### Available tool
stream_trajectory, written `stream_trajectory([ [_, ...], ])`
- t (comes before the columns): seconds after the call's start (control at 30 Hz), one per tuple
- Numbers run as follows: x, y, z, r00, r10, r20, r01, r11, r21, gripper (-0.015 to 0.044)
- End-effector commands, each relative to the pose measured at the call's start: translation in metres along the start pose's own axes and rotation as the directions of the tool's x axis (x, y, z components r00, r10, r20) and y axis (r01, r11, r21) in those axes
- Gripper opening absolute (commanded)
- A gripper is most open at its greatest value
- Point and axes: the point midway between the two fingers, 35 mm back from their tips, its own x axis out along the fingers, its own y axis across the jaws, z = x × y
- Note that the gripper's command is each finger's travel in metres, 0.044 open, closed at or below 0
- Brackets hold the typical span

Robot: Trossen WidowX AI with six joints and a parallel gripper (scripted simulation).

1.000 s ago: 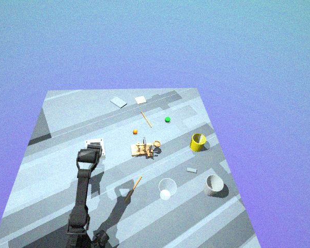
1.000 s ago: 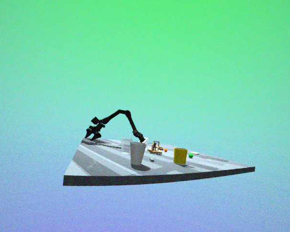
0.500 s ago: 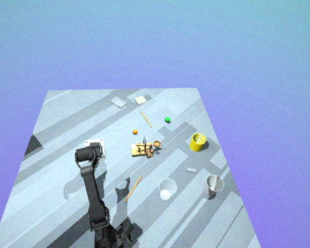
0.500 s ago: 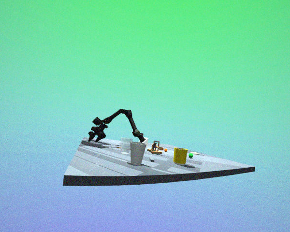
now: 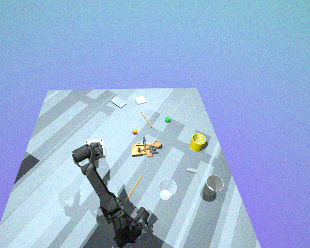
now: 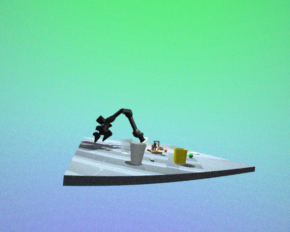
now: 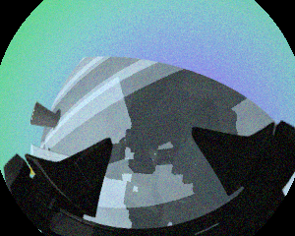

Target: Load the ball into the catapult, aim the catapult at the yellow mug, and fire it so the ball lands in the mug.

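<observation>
The wooden catapult stands mid-table, its round spoon cup on the mug's side in the top view. The yellow mug stands upright to its right. An orange ball lies just behind the catapult, and a larger green ball lies farther back; neither is in the spoon. My gripper is wide open and empty, above the table's near part, far from balls and catapult. Its fingers are not clear in the top view.
A clear cup and a grey cup stand near the front right. A small grey block lies before the mug. Wooden sticks lie before and behind the catapult. Flat tiles lie at the back.
</observation>
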Motion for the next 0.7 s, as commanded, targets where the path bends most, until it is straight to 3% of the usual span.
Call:
stream_trajectory([
  [0.0,0.000,0.026,0.000,0.999,0.035,-0.011,-0.035,0.999,0.024,0.0440],
  [0.67,-0.020,0.168,-0.008,0.962,0.252,-0.105,-0.229,0.955,0.188,0.0440],
])
